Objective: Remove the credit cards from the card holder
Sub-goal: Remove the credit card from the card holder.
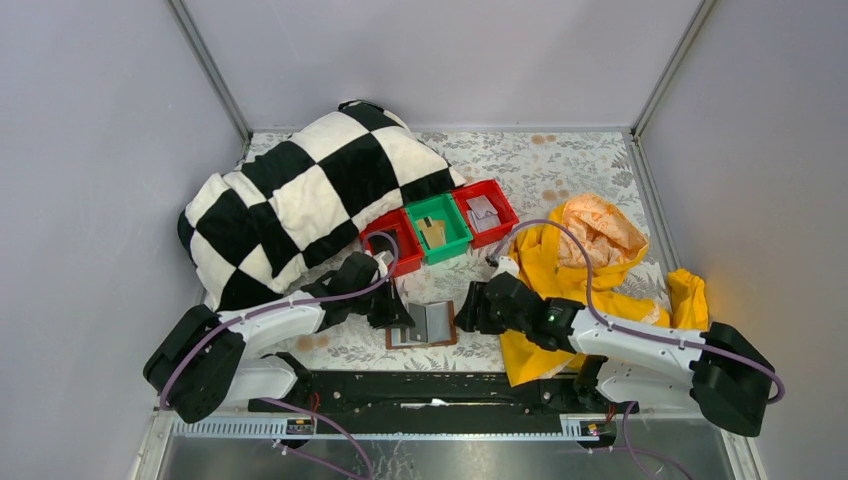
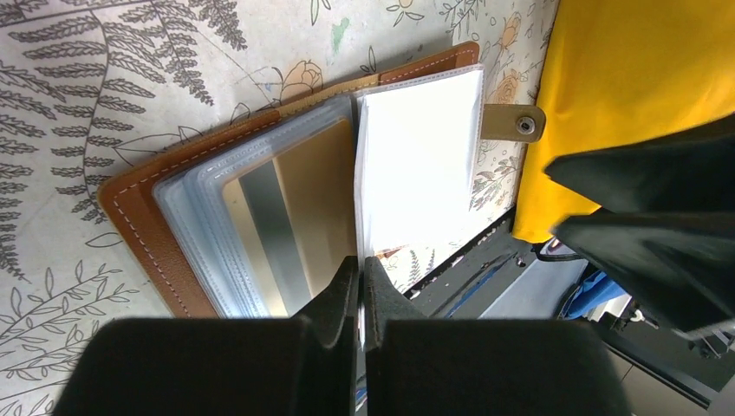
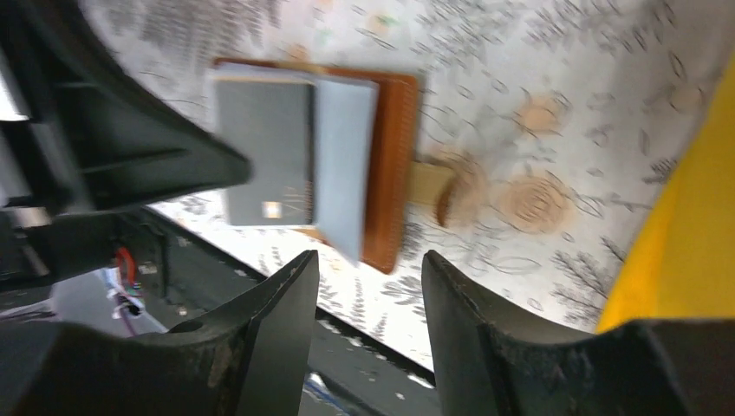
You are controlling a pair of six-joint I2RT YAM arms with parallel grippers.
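Note:
The brown card holder (image 1: pixel 446 328) lies open on the floral cloth between both arms. In the left wrist view its leather cover (image 2: pixel 139 217) holds clear pockets with a gold credit card (image 2: pixel 295 225) that has a grey stripe. My left gripper (image 2: pixel 360 264) is shut on the near edge of a pale pocket page (image 2: pixel 416 165), and a thin white sliver shows between its pads. My right gripper (image 3: pixel 369 258) hangs open and empty just right of the card holder (image 3: pixel 394 165). A grey card (image 3: pixel 264 152) shows in its left half.
Three small bins stand behind the holder: a red one (image 1: pixel 403 262), a green one (image 1: pixel 452 238) with tan cards, and a red one (image 1: pixel 499 199) with grey cards. A checkered pillow (image 1: pixel 300 195) lies at back left, yellow cloth (image 1: pixel 590 260) at right. The black base rail (image 1: pixel 400 385) runs along the near edge.

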